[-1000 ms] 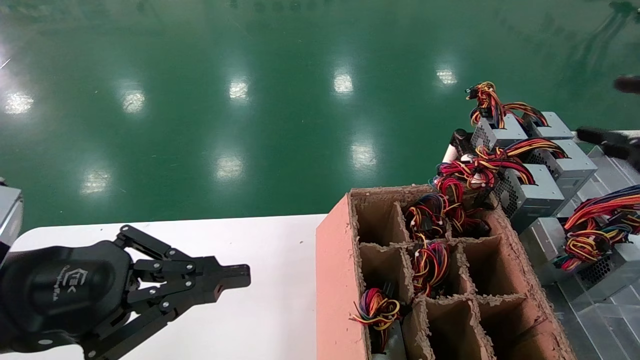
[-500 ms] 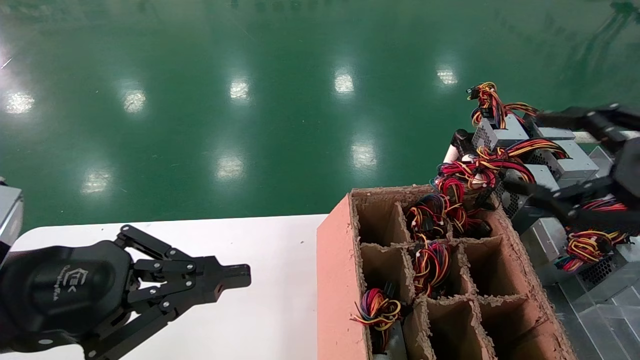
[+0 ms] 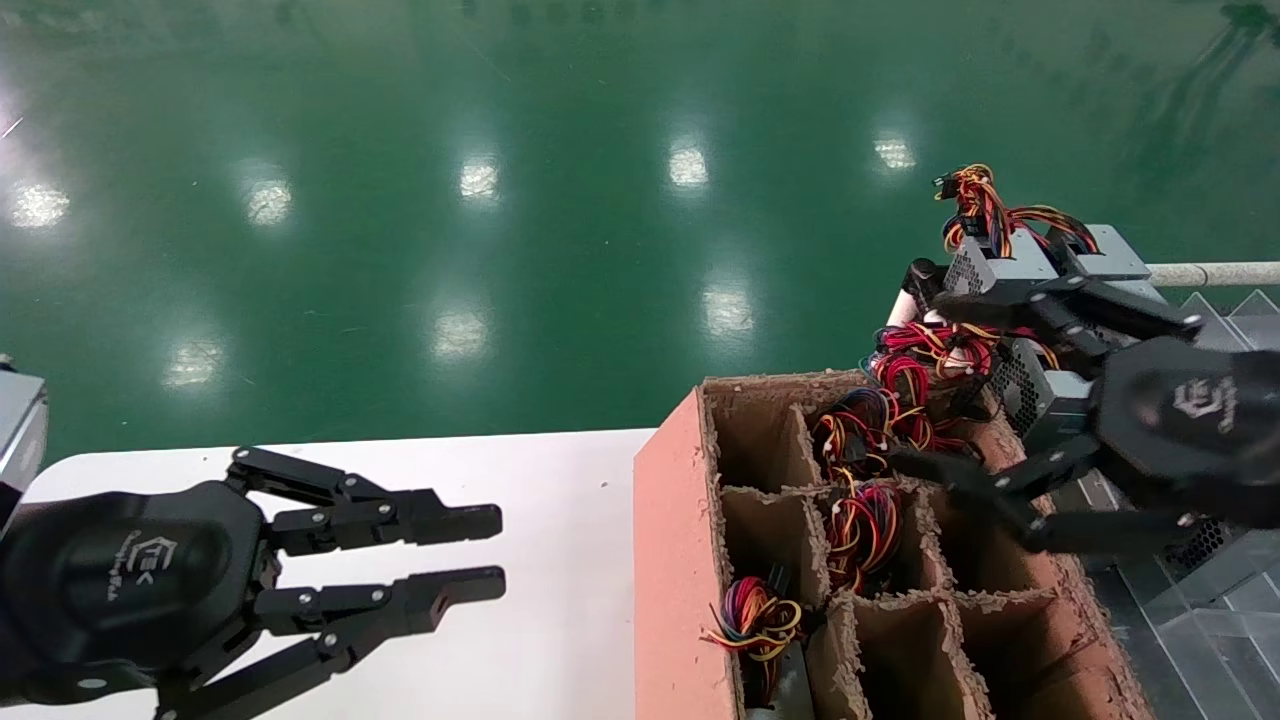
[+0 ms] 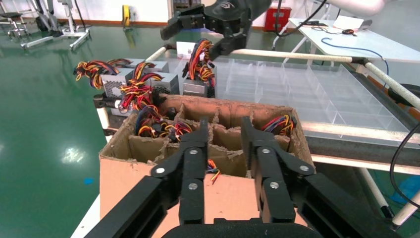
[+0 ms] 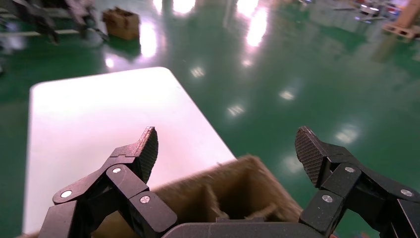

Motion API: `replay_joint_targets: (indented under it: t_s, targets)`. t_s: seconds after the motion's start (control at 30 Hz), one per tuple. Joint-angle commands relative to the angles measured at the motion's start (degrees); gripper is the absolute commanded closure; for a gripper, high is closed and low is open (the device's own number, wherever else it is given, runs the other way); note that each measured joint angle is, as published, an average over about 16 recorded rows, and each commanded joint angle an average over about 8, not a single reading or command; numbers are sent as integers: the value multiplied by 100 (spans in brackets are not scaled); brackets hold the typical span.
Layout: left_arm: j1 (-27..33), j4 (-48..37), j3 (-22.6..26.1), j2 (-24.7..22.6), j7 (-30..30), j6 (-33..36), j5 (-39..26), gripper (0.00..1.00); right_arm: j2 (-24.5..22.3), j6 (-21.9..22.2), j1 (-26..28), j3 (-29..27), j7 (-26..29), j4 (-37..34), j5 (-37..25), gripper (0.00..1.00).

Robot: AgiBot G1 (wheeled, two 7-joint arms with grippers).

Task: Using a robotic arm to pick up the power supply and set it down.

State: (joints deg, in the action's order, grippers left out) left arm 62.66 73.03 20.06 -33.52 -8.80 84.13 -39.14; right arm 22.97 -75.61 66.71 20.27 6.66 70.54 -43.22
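Note:
Several silver-grey power supplies (image 3: 1003,268) with red, orange and black wire bundles stand on a rack at the right, behind a pink-brown divided cardboard box (image 3: 668,560). More wire bundles (image 3: 860,520) stick out of some of the box's cells. My right gripper (image 3: 920,385) hangs wide open over the box's far right corner, just in front of the nearest power supply (image 3: 1045,400), and holds nothing. In the right wrist view its fingertips (image 5: 148,144) straddle the blurred box (image 5: 233,193). My left gripper (image 3: 497,550) hovers open and empty over the white table (image 3: 560,480), pointing at the box (image 4: 163,183).
Clear plastic divided trays (image 4: 307,94) lie beyond the box on a rack with a white pipe rail (image 3: 1210,272). Glossy green floor lies past the table's far edge. The right arm (image 4: 223,15) shows above the power supplies (image 4: 119,87) in the left wrist view.
The right arm swung in from the far right to over the box's far right corner, jaws open. The left gripper opened from shut without moving otherwise.

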Motion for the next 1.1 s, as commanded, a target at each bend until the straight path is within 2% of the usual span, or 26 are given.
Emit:
replay_joint_targets:
  t_s: [0.03,0.8,1.1]
  targets:
    - [0,0,0,0,0,0,0,0,96,-80,-41,-34,33,24,11,0]
    - [0,0,2,1,1,-2,2,0,1172,-981,-501,-415,398,295,132,0]
    - [-1,-2,2,2,1,-3,3,0,1288,-1081,-555,-464,432,326,147,0]
